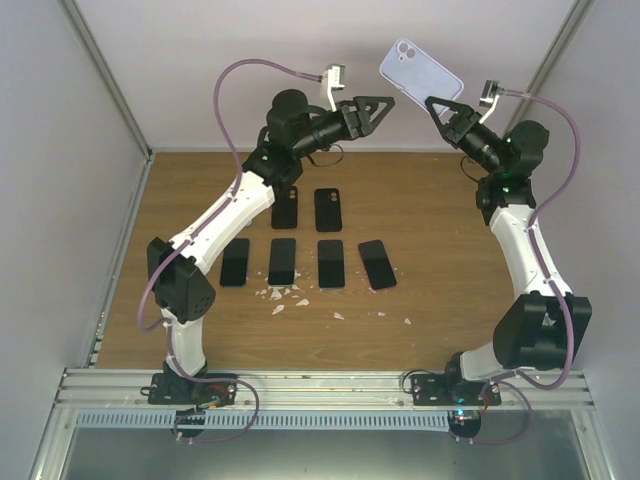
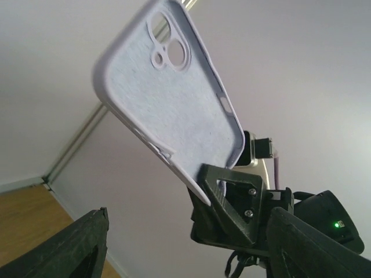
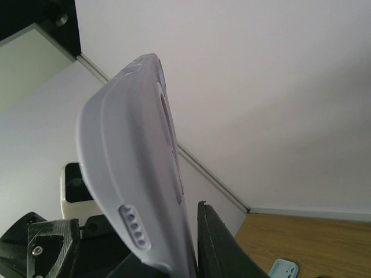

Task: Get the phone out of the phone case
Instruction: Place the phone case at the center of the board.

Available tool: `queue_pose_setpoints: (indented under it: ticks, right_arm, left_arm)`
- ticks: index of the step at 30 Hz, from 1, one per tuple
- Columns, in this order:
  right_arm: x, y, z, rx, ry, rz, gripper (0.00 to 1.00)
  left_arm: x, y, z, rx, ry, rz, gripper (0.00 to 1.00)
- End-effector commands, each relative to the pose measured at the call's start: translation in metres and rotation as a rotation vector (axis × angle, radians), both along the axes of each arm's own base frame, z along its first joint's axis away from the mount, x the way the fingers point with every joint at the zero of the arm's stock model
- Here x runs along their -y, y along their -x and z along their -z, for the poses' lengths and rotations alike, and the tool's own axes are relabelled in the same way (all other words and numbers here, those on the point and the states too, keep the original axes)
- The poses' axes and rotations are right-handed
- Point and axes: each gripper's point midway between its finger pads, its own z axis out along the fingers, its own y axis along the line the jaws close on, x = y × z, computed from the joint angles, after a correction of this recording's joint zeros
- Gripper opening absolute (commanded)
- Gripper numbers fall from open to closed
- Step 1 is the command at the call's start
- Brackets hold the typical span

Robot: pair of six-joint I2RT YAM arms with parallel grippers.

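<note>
**Lilac case held in the air, phones flat on the desk**

From the overhead camera I see the right pincer (image 1: 437, 105) raised high over the far edge of the desk (image 1: 440, 270). It is pinching the lilac phone case (image 1: 420, 72) by one lower corner. The case stands tilted, with its camera end pointing up and away from the arm, well above the wood and touching nothing else.

The left pincer (image 1: 383, 104) is raised to about the same height, just beside the case and aimed at it. Its fingers (image 2: 69, 249) are spread wide with nothing between them, and they do not touch the case.

My left wrist camera looks straight into the open side of the case. It shows a pale felt-like lining and light coming through the camera cut-outs at the top. The right pincer's black fingers are clamped on the bottom corner. My right wrist camera shows the same case edge-on, with its curved back and a small row of holes in the bottom edge.

Down on the desk six dark phones (image 1: 331, 264) lie flat, two in a back row and four in a front row. The left arm partly covers one in the back row. I cannot tell which of them belongs to this case. A few white scraps (image 1: 285, 295) lie just in front of the front row.
</note>
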Motion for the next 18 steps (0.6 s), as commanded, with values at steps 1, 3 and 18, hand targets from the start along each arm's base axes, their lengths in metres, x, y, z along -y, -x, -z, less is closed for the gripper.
queue_pose_setpoints:
  ticks: [1, 3, 18]
  right_arm:
    - [-0.008, 0.005, -0.017, 0.068, 0.023, 0.006, 0.00]
    - [-0.010, 0.006, -0.016, 0.070, 0.027, 0.002, 0.00]
    - [-0.021, 0.009, 0.010, 0.023, 0.036, -0.034, 0.01]
  left_arm:
    - [0.006, -0.005, -0.012, -0.011, 0.065, -0.025, 0.73]
    - [0.008, -0.009, -0.007, -0.020, 0.063, -0.033, 0.72]
    - [0.023, -0.018, -0.015, 0.104, 0.118, 0.018, 0.66]
